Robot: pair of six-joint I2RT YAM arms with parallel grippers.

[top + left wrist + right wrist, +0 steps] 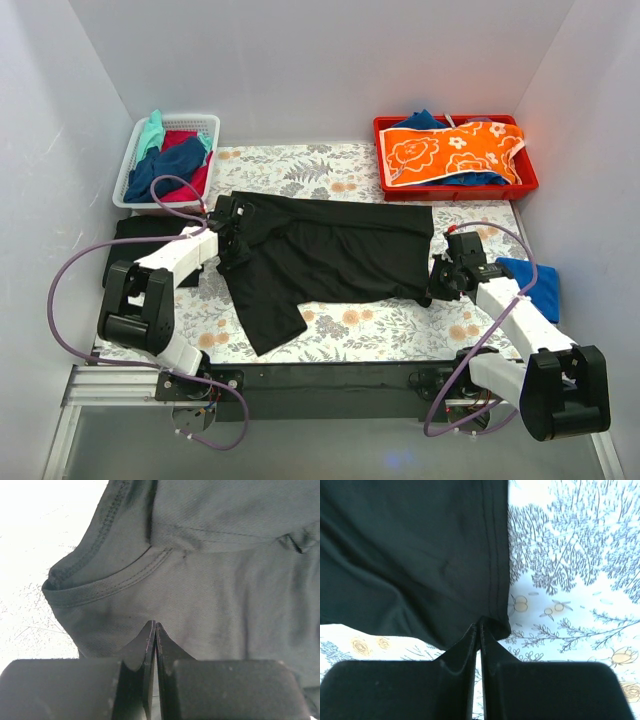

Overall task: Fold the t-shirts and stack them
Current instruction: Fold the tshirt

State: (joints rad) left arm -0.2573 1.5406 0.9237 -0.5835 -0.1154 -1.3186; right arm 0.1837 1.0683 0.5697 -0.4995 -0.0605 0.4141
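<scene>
Shirt location: black t-shirt spread on the fern-patterned table covering, between the two arms.
Long axis: across the table from left to right, with the neck end to the left, the bottom hem to the right and one sleeve trailing toward the near edge.
Left gripper: at the neck end, fingers closed to a sliver, tips pressed into cloth just below the collar seam; by the look of it pinching a fold.
Right gripper: at the near hem corner, fingers closed on the stitched hem where the corner runs into the tips.
Nearer arm: neither; one at each end, the cloth reaching inward from both.
Deciding relation: grips at opposite ends of the long axis, so a fold likely means bringing one end over toward the other.
Risk: thin pinch at the corner, possibly slipping under tension.
</scene>
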